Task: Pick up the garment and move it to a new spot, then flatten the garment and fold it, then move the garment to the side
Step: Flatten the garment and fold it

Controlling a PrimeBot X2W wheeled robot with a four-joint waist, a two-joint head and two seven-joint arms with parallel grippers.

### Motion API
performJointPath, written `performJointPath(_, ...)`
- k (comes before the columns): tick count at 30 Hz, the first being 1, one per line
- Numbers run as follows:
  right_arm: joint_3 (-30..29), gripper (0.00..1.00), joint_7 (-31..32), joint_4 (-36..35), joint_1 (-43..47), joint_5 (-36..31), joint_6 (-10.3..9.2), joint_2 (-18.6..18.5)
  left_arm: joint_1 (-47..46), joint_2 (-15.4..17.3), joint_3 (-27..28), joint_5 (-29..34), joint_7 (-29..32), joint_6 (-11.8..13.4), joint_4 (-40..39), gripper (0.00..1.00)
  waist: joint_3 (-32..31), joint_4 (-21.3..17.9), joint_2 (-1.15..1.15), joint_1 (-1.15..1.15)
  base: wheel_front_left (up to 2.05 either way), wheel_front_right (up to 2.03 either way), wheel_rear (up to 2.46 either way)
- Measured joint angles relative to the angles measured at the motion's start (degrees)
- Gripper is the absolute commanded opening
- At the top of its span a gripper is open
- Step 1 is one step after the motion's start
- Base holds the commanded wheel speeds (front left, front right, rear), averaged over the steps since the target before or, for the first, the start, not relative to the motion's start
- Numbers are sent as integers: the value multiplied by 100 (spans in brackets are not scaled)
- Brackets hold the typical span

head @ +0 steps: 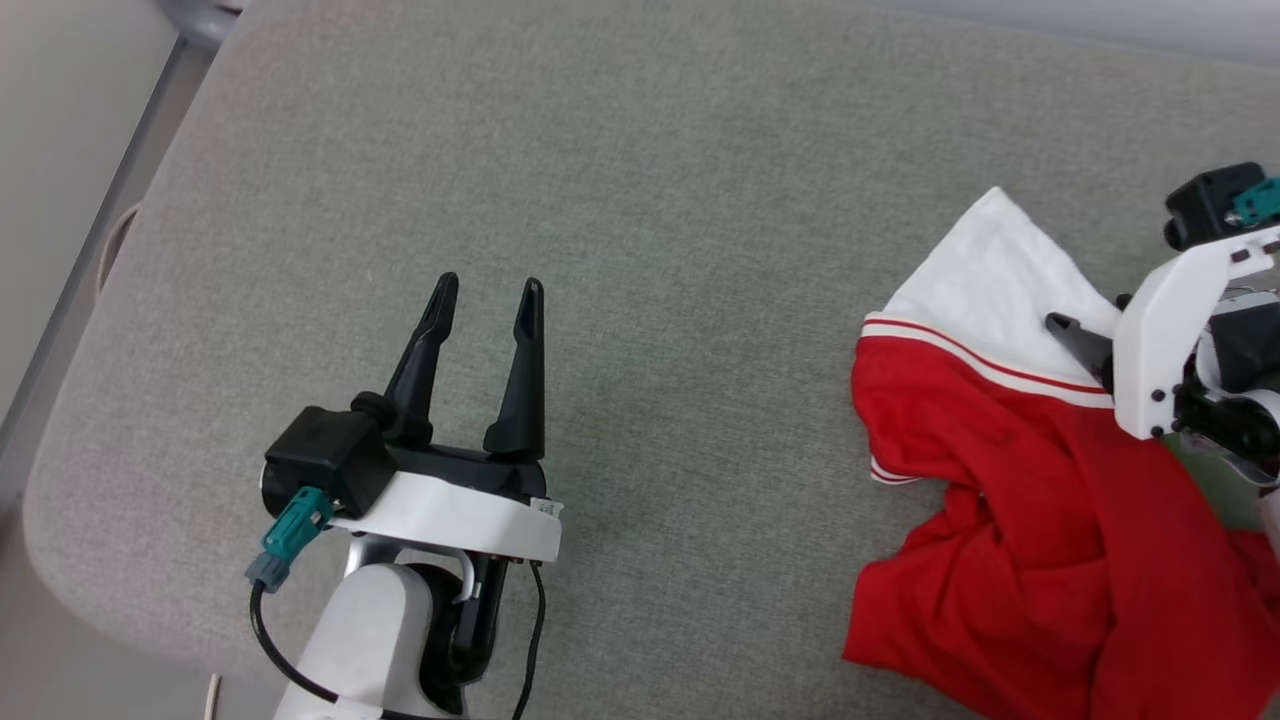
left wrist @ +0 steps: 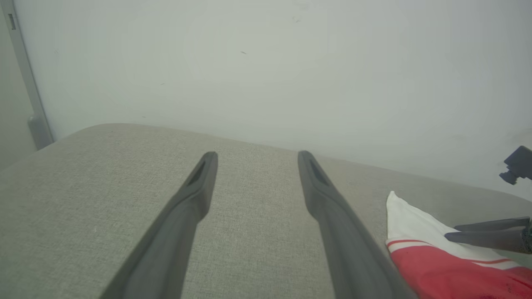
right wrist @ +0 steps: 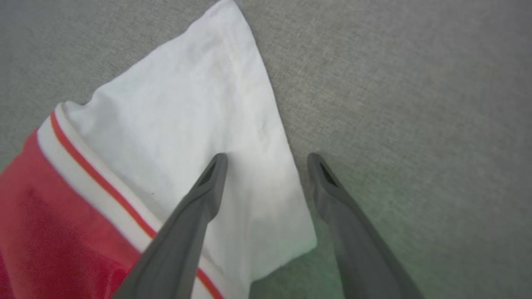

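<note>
The garment (head: 1040, 540), a bright red jersey with a white panel and red-and-white striped trim, lies crumpled at the right of the grey cushion (head: 620, 200). My right gripper (right wrist: 268, 160) is open just above the white panel (right wrist: 195, 120), one finger over the cloth and the other past its edge over bare cushion. It holds nothing. In the head view one dark fingertip (head: 1065, 328) of it lies over the white panel. My left gripper (head: 489, 287) stands open and empty over bare cushion, well left of the garment (left wrist: 449, 265).
The grey cushion has a rounded left edge (head: 60, 440), with pale floor and a grey rail (head: 100, 200) beyond it. A plain pale wall (left wrist: 266, 66) rises behind the cushion.
</note>
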Motion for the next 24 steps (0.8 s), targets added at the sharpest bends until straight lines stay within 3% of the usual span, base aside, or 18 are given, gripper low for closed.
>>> performJointPath(7,802,100,657,610,-475,330,-2,-276,-32,-83,92,51,0,-109,177,100,249,253,0,-2,0,0,0)
performJointPath(8,821,82,732,677,-495,401,-3,-280,-32,-87,98,52,0,-121,188,100,254,262,0,-2,0,0,0)
performJointPath(10,873,0,890,748,-550,547,-4,-282,-33,-96,113,55,0,-143,221,100,243,259,0,-2,0,0,0)
performJointPath(14,1013,0,909,783,-577,743,-2,-240,-32,-101,148,66,0,-141,281,100,178,190,0,-2,0,0,0)
performJointPath(18,987,0,486,787,-692,699,5,-235,-23,-104,185,111,0,-136,325,100,40,61,0,-1,0,0,0)
performJointPath(24,283,0,-171,571,-736,468,2,-390,168,-107,307,222,0,-158,426,100,-273,-259,0,-1,0,0,0)
